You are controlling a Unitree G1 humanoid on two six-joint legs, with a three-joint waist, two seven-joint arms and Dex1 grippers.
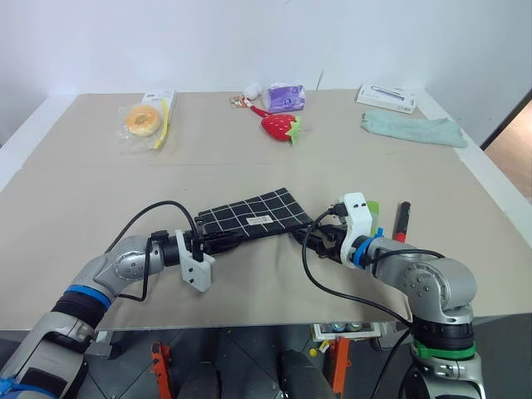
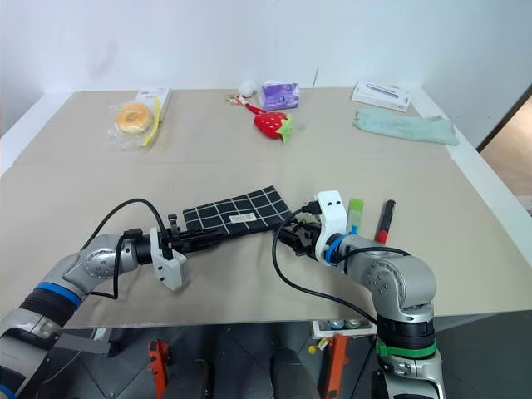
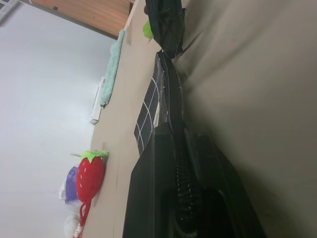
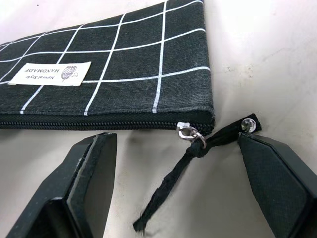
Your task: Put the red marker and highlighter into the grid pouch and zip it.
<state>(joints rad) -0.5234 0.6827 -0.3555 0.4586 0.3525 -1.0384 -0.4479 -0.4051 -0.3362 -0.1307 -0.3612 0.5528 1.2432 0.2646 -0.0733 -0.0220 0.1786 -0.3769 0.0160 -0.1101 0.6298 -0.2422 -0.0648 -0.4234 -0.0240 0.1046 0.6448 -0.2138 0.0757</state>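
Head view: the flat black fabric grid pouch (image 1: 249, 218) with white lines lies on the tan table (image 1: 249, 150). The left gripper (image 1: 199, 243) clamps its left end. The pale green highlighter (image 1: 373, 208) and red-ended black marker (image 1: 402, 221) lie just right of the right gripper (image 1: 326, 231).

Left wrist view: closed fingers (image 3: 163, 198) pinch the pouch edge.

Right wrist view: fingers (image 4: 84, 183) spread wide, holding nothing, beside the black zipper pull (image 4: 190, 151), zip closed.

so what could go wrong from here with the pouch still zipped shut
1. The zipper pull sits at the closed end with the right gripper's jaws open around its cord, gripping nothing; closing could catch only the limp cord or miss.
2. The left gripper is shut on the grid pouch's far edge; a hard tug could slip that hold.
3. The red marker and highlighter lie outside.
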